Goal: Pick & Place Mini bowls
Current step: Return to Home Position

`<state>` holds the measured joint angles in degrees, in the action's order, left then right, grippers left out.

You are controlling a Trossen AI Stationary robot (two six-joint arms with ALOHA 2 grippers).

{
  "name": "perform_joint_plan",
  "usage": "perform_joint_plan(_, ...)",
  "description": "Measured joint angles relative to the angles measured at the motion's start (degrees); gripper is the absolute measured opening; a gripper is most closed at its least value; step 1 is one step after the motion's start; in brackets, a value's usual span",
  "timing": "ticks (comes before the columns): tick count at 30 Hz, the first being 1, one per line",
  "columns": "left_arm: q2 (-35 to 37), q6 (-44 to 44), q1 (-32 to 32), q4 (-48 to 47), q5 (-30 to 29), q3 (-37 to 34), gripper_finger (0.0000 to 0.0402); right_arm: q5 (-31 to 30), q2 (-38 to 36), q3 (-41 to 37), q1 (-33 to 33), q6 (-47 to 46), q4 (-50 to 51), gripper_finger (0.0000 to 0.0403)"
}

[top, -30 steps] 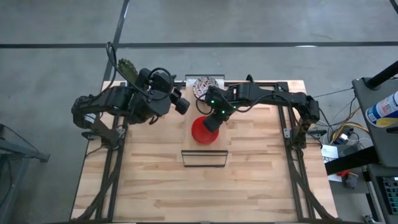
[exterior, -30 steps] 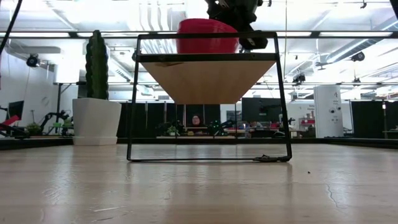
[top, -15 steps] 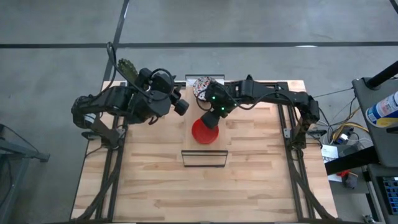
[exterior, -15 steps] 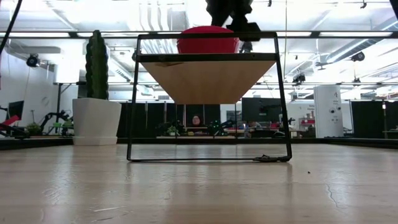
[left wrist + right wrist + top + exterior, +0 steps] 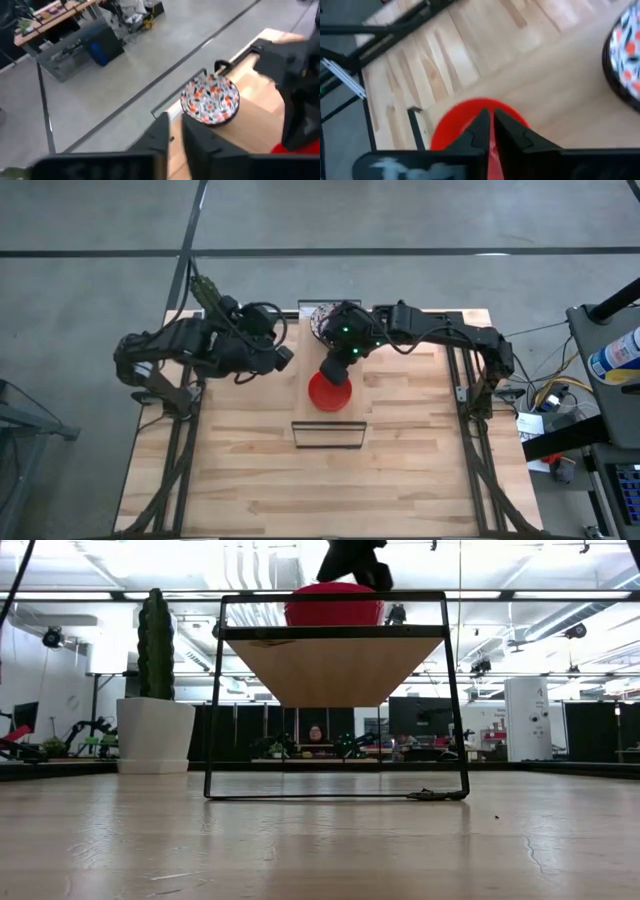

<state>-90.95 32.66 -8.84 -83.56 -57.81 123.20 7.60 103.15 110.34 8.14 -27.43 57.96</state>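
Observation:
A plain red mini bowl (image 5: 329, 392) sits on the raised wooden shelf (image 5: 334, 665) of a black wire rack and shows above the rack's top bar in the low view (image 5: 334, 602). A white mini bowl with a red-and-dark pattern (image 5: 210, 99) stands on the same shelf, nearer the far edge, half hidden by my right arm in the high view (image 5: 322, 318). My right gripper (image 5: 490, 127) hangs shut just above the red bowl (image 5: 470, 117), clear of it. My left gripper (image 5: 175, 135) is shut in the air left of the shelf (image 5: 283, 356), pointing toward the patterned bowl.
A cactus in a white pot (image 5: 155, 730) stands at the table's far left corner, behind my left arm (image 5: 205, 288). The rack's black front frame (image 5: 327, 436) stands mid-table. Bare wooden table lies toward the near edge (image 5: 330, 490).
My right gripper has let go of the red bowl's rim and risen a little above it, turning as it went. The bowl has dropped lower onto the shelf and stays there. My left gripper has dipped slightly and tipped downward.

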Motion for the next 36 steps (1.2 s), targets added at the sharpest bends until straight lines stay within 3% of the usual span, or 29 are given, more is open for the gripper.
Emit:
perform_joint_plan(3, 0.95, 0.58, -0.26, -0.48, 2.63, -1.54, 0.001, -0.02, 0.0, 0.0, -0.02, 0.85, -2.83, 0.0014)
perform_joint_plan(11, 6.55, -1.22, -0.27, 5.76, 16.34, -11.68, 0.0001, 0.13, -2.37, -2.19, -0.59, 10.2, -8.22, 0.0008)
perform_joint_plan(16, 15.73, -3.18, -1.03, 21.18, 21.85, -25.17, 0.0, 1.83, -7.12, -9.94, -2.34, 12.8, -18.64, 0.0008)
perform_joint_plan(22, 31.13, -5.96, -1.09, 44.31, 33.16, -44.69, 0.0, 9.56, -17.55, -26.41, -2.92, 4.55, -45.56, 0.0008)
perform_joint_plan(26, 40.84, -6.03, -1.09, 56.14, 33.39, -58.07, 0.0, 8.86, -24.01, -35.1, -2.74, 2.41, -54.49, 0.0008)
perform_joint_plan(31, 50.61, -7.18, -0.99, 56.09, 30.07, -70.04, 0.0, 2.25, -30.0, -41.37, -1.87, 9.47, -51.59, 0.0008)
perform_joint_plan(36, 57.91, -5.71, -1.11, 61.15, 29.44, -79.01, 0.0, 0.37, -36.06, -47.28, -1.37, 12.01, -50.46, 0.0008)
